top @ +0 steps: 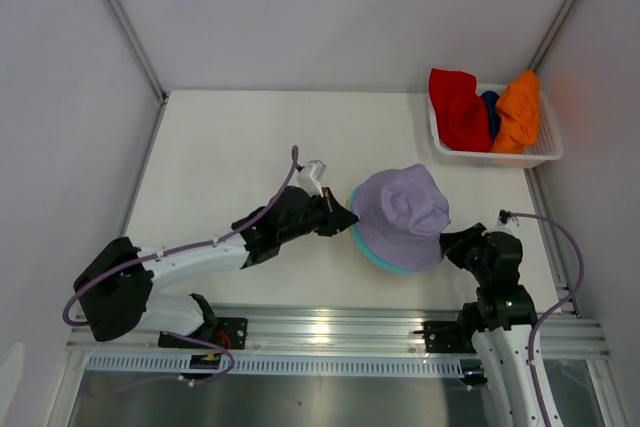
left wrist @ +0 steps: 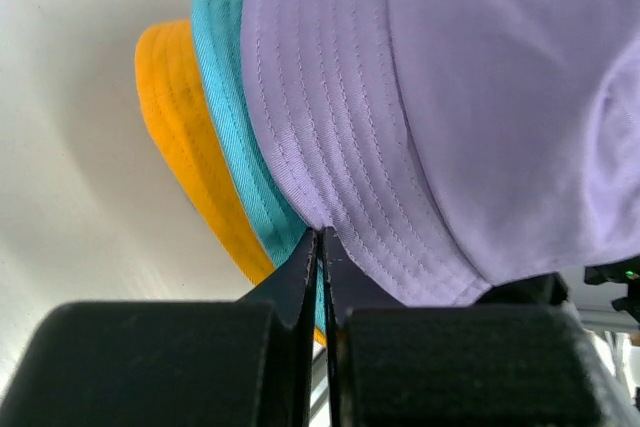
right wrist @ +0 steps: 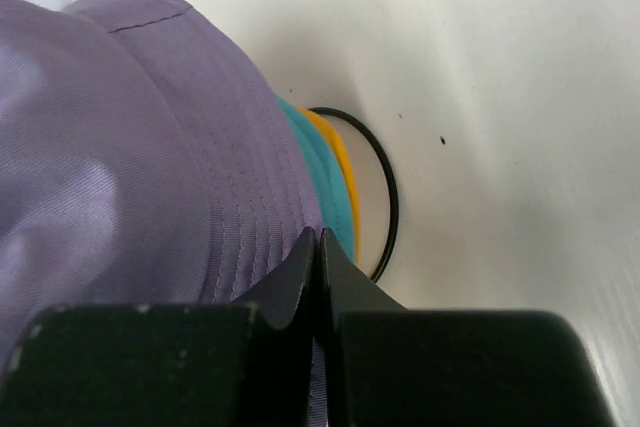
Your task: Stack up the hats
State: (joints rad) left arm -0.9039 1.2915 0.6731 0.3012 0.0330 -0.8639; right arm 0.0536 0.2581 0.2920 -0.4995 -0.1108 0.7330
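Note:
A lavender hat [top: 402, 209] sits on top of a teal hat [top: 385, 262] and a yellow hat [left wrist: 175, 117] at the table's middle right. My left gripper [top: 340, 215] is shut on the lavender brim's left edge [left wrist: 320, 147]. My right gripper [top: 448, 242] is shut on the lavender brim's right edge [right wrist: 250, 227]. The teal brim [right wrist: 335, 187] and yellow brim [right wrist: 340, 152] show under it. The red hat [top: 458, 107], dark blue hat [top: 490, 112] and orange hat [top: 518, 112] lie in the basket.
The white mesh basket [top: 545, 152] stands at the back right corner. A black wire ring [right wrist: 390, 197] of the stand shows on the table under the stacked hats. White walls close in the table on three sides.

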